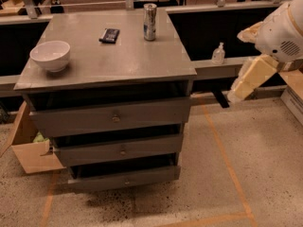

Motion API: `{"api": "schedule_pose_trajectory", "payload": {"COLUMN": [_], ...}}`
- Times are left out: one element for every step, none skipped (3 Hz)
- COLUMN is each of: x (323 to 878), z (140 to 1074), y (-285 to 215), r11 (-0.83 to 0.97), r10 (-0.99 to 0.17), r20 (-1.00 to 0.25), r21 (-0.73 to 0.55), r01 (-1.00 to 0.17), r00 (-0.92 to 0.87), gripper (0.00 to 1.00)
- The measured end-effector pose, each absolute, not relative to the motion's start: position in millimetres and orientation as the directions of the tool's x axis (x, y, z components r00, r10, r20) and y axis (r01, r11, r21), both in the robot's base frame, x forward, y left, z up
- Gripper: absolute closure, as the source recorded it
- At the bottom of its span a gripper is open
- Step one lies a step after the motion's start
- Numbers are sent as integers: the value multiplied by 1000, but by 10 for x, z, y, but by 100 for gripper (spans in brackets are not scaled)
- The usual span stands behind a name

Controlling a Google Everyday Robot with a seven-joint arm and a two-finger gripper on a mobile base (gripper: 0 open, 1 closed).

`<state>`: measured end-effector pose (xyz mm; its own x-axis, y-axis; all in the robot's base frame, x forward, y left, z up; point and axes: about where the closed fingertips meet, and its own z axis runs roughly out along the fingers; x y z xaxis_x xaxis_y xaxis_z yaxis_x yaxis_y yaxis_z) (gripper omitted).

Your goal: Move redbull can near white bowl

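Observation:
The redbull can, slim and silver with blue panels, stands upright at the back of the grey cabinet top, right of centre. The white bowl sits near the top's front left corner, far from the can. My gripper is in view. Only my arm's white joint, cream link and gripper fingers show at the right, off the cabinet's right side and apart from both things.
A flat black rectangular object lies left of the can. A clear pump bottle stands on the ledge to the right. The cabinet has three drawers. A cardboard box sits on the floor at the left.

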<state>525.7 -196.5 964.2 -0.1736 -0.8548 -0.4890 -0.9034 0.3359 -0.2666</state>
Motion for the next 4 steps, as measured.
{"api": "schedule_pose_trajectory", "payload": {"x": [5881,6470,7004,7518], "z": [9648,9709,9830,9833], "y": [-1749,-1518,-1351,-1219], "r11": [411,490,574,647], "r10": [-731,-583,-426,-320], "r20": [-667,-801,-895,-939], "r21": [-257,-210,-154,-120], "r01": [-875,-846,-805,-753], "r00": [-147,-138,-133,-124], "gripper": [0,0,0,0]}}
